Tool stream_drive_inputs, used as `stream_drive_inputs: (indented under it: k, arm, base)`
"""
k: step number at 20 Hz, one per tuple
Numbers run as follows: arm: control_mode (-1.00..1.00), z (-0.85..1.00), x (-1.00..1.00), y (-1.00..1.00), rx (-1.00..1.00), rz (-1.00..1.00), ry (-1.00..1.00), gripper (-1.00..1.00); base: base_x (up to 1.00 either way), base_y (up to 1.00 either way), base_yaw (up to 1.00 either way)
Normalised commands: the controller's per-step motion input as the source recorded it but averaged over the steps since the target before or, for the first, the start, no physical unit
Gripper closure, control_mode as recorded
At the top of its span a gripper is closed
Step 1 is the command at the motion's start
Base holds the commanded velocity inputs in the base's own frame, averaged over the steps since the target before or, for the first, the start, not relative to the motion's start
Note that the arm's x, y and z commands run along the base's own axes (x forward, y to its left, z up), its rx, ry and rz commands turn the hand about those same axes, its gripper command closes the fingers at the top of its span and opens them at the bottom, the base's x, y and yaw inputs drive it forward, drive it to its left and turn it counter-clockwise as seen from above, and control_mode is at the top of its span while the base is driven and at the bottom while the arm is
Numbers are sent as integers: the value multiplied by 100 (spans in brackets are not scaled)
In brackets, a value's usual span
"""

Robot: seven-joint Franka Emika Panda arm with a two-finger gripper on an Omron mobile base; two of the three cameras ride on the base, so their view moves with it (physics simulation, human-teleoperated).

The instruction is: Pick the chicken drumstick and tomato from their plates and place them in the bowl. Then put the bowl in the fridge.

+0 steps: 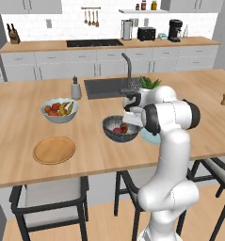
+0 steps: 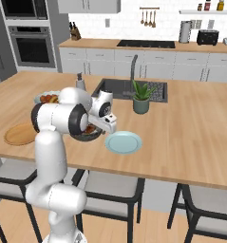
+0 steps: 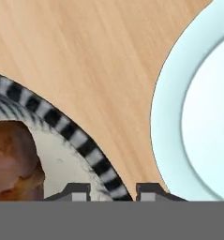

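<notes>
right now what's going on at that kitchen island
A white robot arm is working at the wooden island. Its gripper sits down at the rim of the bowl, one fingertip on each side of the rim, as if taking hold to lift it. The drumstick and tomato already lie in the bowl. The wooden plate and blue plate are bare. The bowl has not gone to the fridge yet.

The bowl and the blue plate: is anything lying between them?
Nothing. The hand view shows bare wooden counter between the bowl and the blue plate, with the fingers straddling the bowl's rim.
</notes>
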Motion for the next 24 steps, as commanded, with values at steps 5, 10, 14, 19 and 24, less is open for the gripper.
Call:
stream_drive_inputs:
  k: [5, 10, 14, 19, 24]
  arm:
    - [-100, 71, -92, 9, 0, 0, -15, 100]
    - [-100, 73, -89, 9, 0, 0, -12, 100]
    - [-100, 65, -83, 0, 8, 0, -1, 100]
    - [-100, 65, -90, -2, 14, 0, 0, 100]
    - [-100, 11, -58, 0, 17, -3, 0, 100]
  base:
    - [0, 0, 0]
    - [0, 0, 0]
    - [0, 0, 0]
    - [0, 0, 0]
    - [0, 0, 0]
